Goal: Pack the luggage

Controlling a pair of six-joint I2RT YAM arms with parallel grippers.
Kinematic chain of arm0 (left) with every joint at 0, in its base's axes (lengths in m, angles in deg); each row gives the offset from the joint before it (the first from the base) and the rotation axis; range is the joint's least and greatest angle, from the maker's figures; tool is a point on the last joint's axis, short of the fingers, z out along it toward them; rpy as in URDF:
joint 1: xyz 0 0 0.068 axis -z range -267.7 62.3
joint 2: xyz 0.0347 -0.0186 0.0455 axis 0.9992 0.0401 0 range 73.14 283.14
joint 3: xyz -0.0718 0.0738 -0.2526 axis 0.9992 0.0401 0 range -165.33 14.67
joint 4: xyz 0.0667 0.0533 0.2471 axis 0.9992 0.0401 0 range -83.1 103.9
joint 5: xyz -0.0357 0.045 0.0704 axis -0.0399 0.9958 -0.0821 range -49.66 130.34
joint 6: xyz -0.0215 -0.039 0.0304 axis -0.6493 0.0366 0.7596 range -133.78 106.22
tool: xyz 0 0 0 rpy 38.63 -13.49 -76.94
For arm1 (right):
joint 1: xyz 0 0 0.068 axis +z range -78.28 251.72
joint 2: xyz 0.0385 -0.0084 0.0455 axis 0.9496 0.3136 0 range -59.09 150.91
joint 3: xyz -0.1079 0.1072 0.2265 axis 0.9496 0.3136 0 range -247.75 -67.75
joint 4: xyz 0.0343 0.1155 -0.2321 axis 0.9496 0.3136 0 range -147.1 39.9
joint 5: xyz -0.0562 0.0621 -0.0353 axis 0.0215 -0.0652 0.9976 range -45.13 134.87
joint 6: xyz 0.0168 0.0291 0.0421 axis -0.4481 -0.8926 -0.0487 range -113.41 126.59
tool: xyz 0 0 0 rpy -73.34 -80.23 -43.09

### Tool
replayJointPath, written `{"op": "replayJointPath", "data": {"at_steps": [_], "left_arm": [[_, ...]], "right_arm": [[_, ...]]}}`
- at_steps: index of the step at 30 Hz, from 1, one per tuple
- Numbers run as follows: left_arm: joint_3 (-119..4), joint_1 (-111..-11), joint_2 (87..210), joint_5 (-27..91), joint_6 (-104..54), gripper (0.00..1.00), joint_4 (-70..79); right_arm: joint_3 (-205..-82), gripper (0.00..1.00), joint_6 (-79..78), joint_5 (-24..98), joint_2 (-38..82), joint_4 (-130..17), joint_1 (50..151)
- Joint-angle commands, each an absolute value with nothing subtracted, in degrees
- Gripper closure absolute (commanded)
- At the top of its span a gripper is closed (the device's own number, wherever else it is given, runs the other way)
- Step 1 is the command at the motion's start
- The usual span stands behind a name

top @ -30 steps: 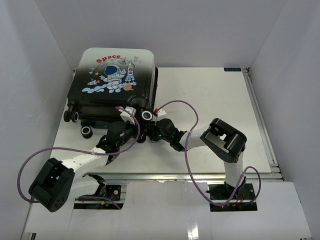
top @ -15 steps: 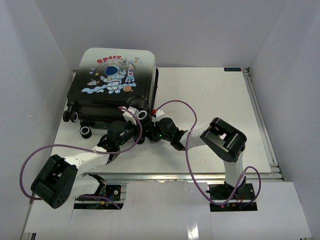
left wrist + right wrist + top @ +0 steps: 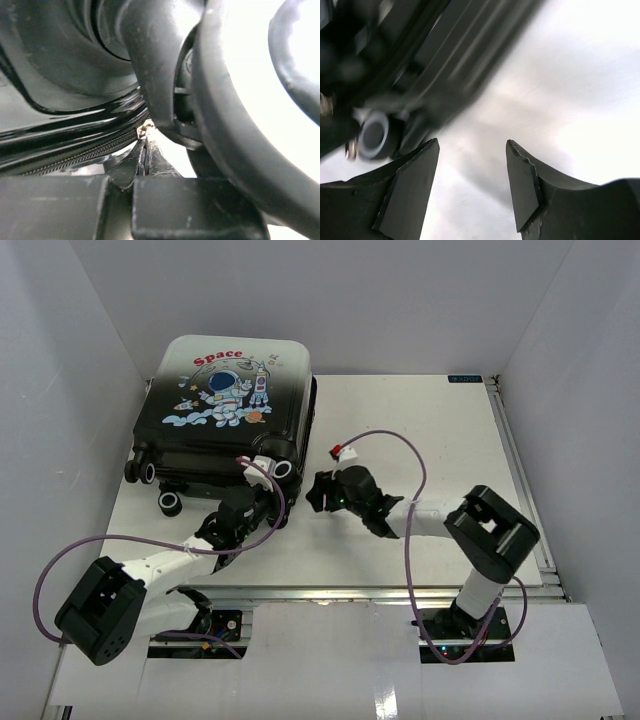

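The white table [image 3: 430, 430] carried the luggage [image 3: 225, 410] at its far-left corner, closed, astronaut print up, wheels facing the arms. The right gripper [image 3: 472, 145] stood wide open and empty, just right of the case. The left gripper [image 3: 145, 142] was closed to a slit beneath the wheel [image 3: 283, 469], tips at a small metal tab [image 3: 146, 125] on the zipper [image 3: 75, 159]; whether it gripped the tab could not be told.
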State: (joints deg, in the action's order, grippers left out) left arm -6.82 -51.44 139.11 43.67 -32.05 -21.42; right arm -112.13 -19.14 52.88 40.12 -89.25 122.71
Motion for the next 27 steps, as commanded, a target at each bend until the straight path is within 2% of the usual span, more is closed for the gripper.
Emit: {"op": "replayJointPath", "data": {"at_steps": [1, 6, 16, 23, 27], "left_arm": [[-9.1, -50.6, 134.8, 50.1, -33.9, 1.00, -22.8], [-8.9, -50.7, 133.1, 50.0, -34.4, 1.00, -22.6], [-8.8, -50.7, 133.7, 49.1, -34.6, 1.00, -23.3], [-8.2, -50.7, 133.1, 49.0, -34.6, 1.00, -23.7], [-8.2, -50.7, 133.3, 49.2, -34.6, 1.00, -24.2]], "right_arm": [[-115.1, 0.37, -19.2, 54.8, 31.1, -84.2, 113.0], [-130.1, 0.43, -17.4, 49.5, 37.9, -79.2, 105.4], [-158.8, 0.49, -18.9, 45.5, 58.5, -71.2, 103.1], [-168.4, 0.52, -20.7, 42.8, 67.5, -68.1, 103.6], [-173.6, 0.52, -21.7, 46.2, 71.9, -60.6, 104.2]]}}
